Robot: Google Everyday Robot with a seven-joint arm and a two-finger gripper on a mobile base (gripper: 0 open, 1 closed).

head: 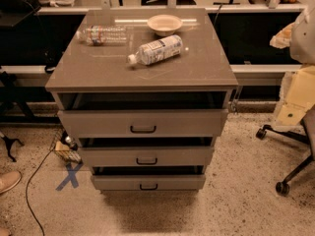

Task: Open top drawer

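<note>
The grey-taupe cabinet [142, 68] stands in the middle of the camera view with three drawers. The top drawer [98, 123] is the widest, with a small black bar handle [143, 129] at its centre. A dark gap shows between its front and the countertop. The mid drawer [113, 157] and the smallest drawer [118, 182] lie below it, each with a dark gap above. My arm and gripper [297, 100] show as a pale shape at the right edge, well apart from the cabinet and higher than the countertop.
On the countertop lie two plastic bottles [156, 49] [102, 35] and a bowl [164, 23]. An office chair base [290, 173] stands at the right. A blue tape X [69, 175], a cable and a small box [66, 151] lie at the cabinet's left, and a shoe [9, 181] is at the left edge.
</note>
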